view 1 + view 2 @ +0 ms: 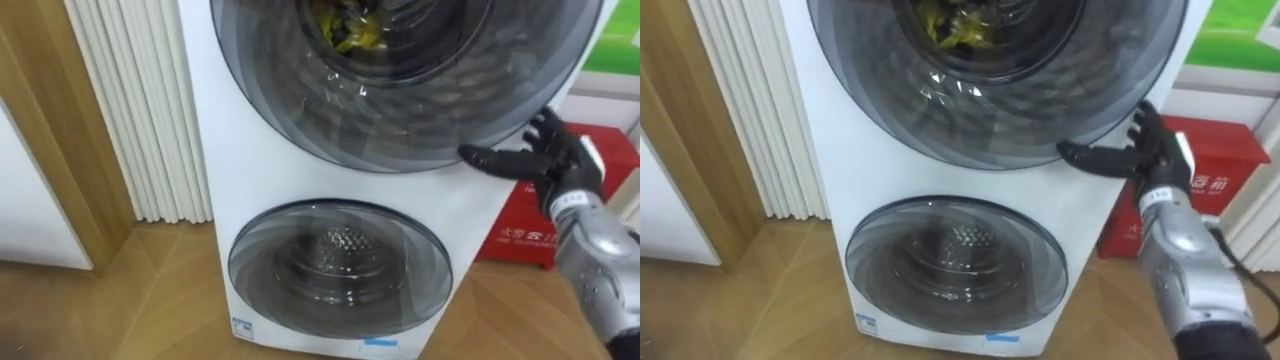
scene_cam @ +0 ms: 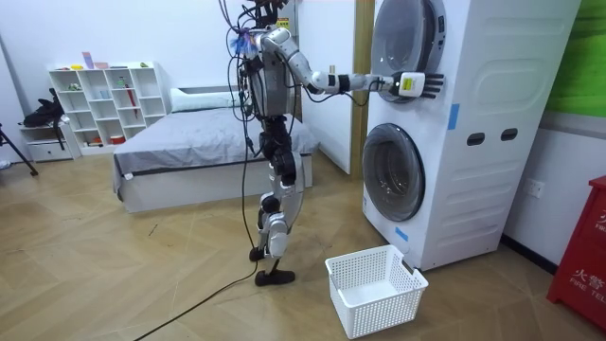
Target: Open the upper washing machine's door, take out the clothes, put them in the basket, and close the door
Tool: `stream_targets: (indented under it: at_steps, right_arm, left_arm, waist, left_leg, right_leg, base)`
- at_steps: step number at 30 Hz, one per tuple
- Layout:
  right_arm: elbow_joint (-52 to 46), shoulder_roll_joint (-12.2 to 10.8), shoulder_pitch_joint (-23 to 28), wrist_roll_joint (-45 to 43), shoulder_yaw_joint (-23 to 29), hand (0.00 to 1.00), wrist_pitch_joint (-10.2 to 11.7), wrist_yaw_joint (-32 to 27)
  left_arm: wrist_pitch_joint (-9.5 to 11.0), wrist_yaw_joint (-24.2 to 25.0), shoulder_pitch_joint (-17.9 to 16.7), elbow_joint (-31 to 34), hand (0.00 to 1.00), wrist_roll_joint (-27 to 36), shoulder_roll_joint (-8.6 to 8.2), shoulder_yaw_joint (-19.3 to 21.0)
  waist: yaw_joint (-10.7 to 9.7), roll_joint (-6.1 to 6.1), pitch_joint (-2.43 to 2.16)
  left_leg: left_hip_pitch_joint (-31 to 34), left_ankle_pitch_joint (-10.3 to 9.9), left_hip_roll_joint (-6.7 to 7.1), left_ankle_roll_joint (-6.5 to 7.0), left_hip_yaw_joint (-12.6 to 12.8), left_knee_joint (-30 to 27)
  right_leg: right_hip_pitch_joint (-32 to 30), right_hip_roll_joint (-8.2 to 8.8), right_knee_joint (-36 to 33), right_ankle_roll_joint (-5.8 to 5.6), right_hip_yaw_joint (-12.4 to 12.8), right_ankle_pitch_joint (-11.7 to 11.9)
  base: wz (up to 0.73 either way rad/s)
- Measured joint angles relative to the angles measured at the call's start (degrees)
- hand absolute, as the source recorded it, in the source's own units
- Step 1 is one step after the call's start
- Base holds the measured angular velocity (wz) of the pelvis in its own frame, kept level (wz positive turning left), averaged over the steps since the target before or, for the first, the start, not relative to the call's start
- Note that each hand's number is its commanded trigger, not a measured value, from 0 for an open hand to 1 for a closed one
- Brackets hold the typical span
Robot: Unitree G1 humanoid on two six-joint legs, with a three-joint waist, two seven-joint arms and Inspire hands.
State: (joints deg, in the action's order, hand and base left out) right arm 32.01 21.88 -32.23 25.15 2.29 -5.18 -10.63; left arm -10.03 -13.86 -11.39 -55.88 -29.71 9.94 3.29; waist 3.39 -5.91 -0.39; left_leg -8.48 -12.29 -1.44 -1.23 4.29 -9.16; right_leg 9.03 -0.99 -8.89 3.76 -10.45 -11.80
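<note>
Right hand (image 1: 556,162), fingers spread straight, reaches the right edge of the washer's (image 1: 250,170) closed upper door (image 1: 400,115), behind whose glass yellow clothes (image 1: 350,25) lie in the drum.

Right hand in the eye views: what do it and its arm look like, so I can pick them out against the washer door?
The right hand has glossy black, slender fingers and a black palm, with a small white tag at its back. A white band with print wraps the wrist. Behind it the forearm is a rounded shell of silvery grey metal.
</note>
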Motion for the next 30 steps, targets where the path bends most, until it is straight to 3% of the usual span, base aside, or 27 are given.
stream_targets:
  at_steps: [7, 13, 20, 23, 24, 25, 26, 27, 28, 29, 30]
  right_arm:
    - [-0.1, 1.0, -0.1, -0.8, -0.9, 0.00, -0.4, -0.5]
    - [-6.5, 2.5, -0.1, -2.2, -1.9, 0.00, -6.0, -1.9]
    - [-12.5, 2.7, -0.1, -8.5, -4.5, 0.00, -7.8, -3.6]
    - [-14.9, 2.7, -0.1, -10.0, -4.8, 0.00, -9.2, -4.5]
    - [-15.6, 2.9, -0.1, -10.1, -4.6, 0.00, -9.3, -5.9]
    - [-16.0, 2.4, 0.0, -10.3, -4.6, 0.00, -10.0, -6.4]
    - [-16.4, 2.4, 0.0, -10.4, -4.7, 0.00, -10.9, -6.2]
    - [-17.3, 2.4, 0.0, -10.4, -5.0, 0.00, -11.4, -5.5]
    - [-18.8, 2.2, 0.4, -10.3, -5.2, 0.00, -11.6, -4.9]
    - [-20.5, 1.8, 0.6, -10.5, -5.0, 0.00, -11.6, -5.0]
    - [-25.9, 1.6, 0.5, -12.2, -5.6, 0.00, -11.5, -4.8]
  left_arm:
    - [0.0, 0.6, 0.0, 0.6, 0.00, -4.9, 0.10, -0.1]
    - [-1.5, 0.6, -1.0, 0.7, 0.00, -5.0, 0.09, 0.0]
    - [-1.9, 0.6, -0.8, 0.8, 0.00, -5.0, 0.19, -0.1]
    - [-2.3, 0.6, -1.0, 0.8, 0.00, -5.1, 0.10, -0.2]
    - [-2.4, 0.6, -0.3, 0.8, 0.00, -5.9, -0.10, -0.2]
    - [-2.6, 0.6, 0.0, 0.8, 0.00, -7.0, 0.14, -0.2]
    - [-2.8, 0.6, 0.2, 0.8, 0.00, -7.3, 0.10, -0.3]
    - [-3.4, 0.6, 0.1, 0.4, 0.00, -7.2, 0.07, -0.3]
    - [-3.7, 0.6, 0.0, 0.2, 0.00, -7.0, 0.30, -0.6]
    - [-3.6, 0.5, -0.1, 0.3, 0.00, -7.0, 0.44, -0.3]
    - [-3.5, 0.5, -0.3, 0.3, 0.00, -7.2, 0.63, 0.1]
  waist:
    - [-0.4, -0.29, 0.08]
    - [-0.5, -0.60, 0.02]
    - [-1.4, -0.60, 0.01]
    - [-1.9, -0.98, -0.01]
    - [-2.3, -0.98, -0.01]
    - [-1.7, -1.62, -0.17]
    - [-1.3, -1.60, -0.23]
    - [-0.7, -1.46, -0.18]
    - [-0.1, -0.81, 0.00]
    - [0.4, -0.33, 0.20]
    - [0.7, -0.80, -0.05]
  left_leg:
    - [-0.1, 0.0, -0.05, 0.00, -1.2, 0.1]
    - [0.0, 0.0, -0.10, 0.00, -1.0, 0.6]
    - [0.0, 0.0, 0.00, 0.00, -1.2, 0.4]
    - [1.9, -0.6, 0.85, 0.18, -1.3, -0.8]
    - [5.1, 0.3, 1.87, 0.59, -1.4, 1.4]
    - [6.9, 2.4, 2.21, 2.67, 0.4, 1.0]
    - [6.5, 2.6, 2.18, 2.82, 0.9, 0.4]
    - [5.1, 2.7, 2.15, 3.02, 0.2, 0.2]
    - [3.6, 2.8, 1.43, 3.08, -4.7, 0.5]
    - [3.5, 2.8, 1.02, 3.05, -7.1, 0.5]
    - [4.6, 2.6, 0.87, 2.75, -9.0, 0.4]
  right_leg:
    - [0.0, -0.01, -0.8, 0.00, -0.6, 0.0]
    - [-1.1, -0.05, -1.1, -0.01, 0.3, 0.0]
    - [-1.3, -0.02, -1.3, 0.00, 1.1, 0.0]
    - [-1.6, 0.69, -1.8, -0.04, 5.4, 0.0]
    - [-2.3, 0.91, -1.8, -0.10, 8.1, 0.0]
    - [-2.7, 1.46, -2.2, -0.83, 9.0, -0.3]
    - [-2.9, 1.49, -2.7, -1.09, 8.5, -0.3]
    - [-3.6, 1.37, -5.0, -1.82, 6.5, -0.6]
    - [-5.7, 0.73, -7.8, -2.64, 5.6, -1.9]
    - [-6.6, 0.22, -5.9, -2.10, 6.1, -1.8]
    - [-8.3, 0.02, 0.3, -1.45, 6.0, 2.4]
  base:
    - [-0.01]
    - [-0.09]
    - [-0.10]
    - [0.02]
    - [0.00]
    - [-0.16]
    - [-0.47]
    - [-0.65]
    - [-0.73]
    - [-0.87]
    - [-0.46]
